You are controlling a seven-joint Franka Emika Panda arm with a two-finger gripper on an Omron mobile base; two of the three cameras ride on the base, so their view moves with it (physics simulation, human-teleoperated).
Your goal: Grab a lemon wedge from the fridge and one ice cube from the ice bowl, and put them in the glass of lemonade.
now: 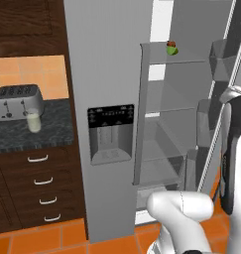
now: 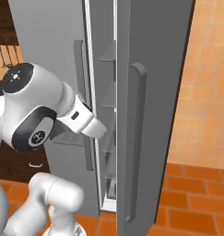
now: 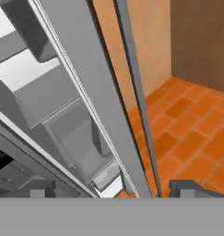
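Observation:
The grey fridge (image 1: 107, 64) has its left door with the dispenser shut and its right door (image 2: 155, 69) swung open. On an upper inside shelf lies the small green and reddish-brown lemon wedge (image 1: 172, 48). The glass of lemonade (image 1: 33, 121) stands on the dark counter in front of the silver toaster (image 1: 18, 101). My gripper (image 3: 112, 189) is open, fingertips (image 3: 37, 188) far apart, with the open door's edge (image 3: 85, 92) rising between them. My forearm (image 2: 83, 120) reaches into the gap beside that door. The ice bowl and the ice cube are out of view.
The open door's long handle (image 2: 135, 138) faces outward over the orange tiled floor (image 2: 196, 198). Door bins (image 1: 218, 62) line the inside of the open door. Dark wooden drawers (image 1: 40, 183) sit under the counter to the left.

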